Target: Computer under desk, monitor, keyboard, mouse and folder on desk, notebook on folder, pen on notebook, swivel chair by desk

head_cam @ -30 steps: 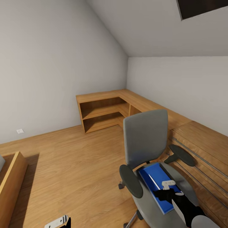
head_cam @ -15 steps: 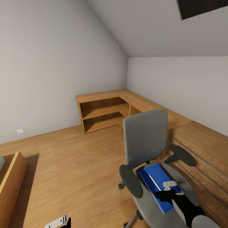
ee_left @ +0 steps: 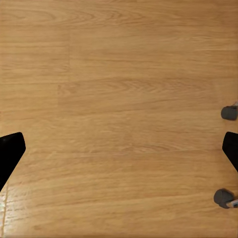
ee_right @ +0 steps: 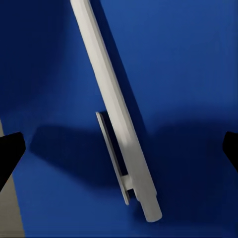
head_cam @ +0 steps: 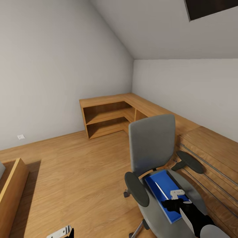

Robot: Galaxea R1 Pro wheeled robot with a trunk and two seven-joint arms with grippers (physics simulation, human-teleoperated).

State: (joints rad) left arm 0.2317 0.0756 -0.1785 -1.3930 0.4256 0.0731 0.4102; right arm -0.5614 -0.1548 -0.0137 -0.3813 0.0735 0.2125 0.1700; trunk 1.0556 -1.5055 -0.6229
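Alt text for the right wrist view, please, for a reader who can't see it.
A whitish-silver pen with a clip lies diagonally on the bright blue folder, directly below the open right gripper, whose black fingertips show at both edges. A strip of the grey swivel chair seat shows beside the folder.

I can't read any text, label, brand or number from here. The folder (ee_right: 173, 74) is plain blue with nothing printed on it, and the pen (ee_right: 116, 114) lying on it is bare white, clip included. The chair (head_cam: 152, 142) back carries no tag that I can make out. The small white plate low on the wall (head_cam: 21, 136) may bear a mark, but it's too small to tell.
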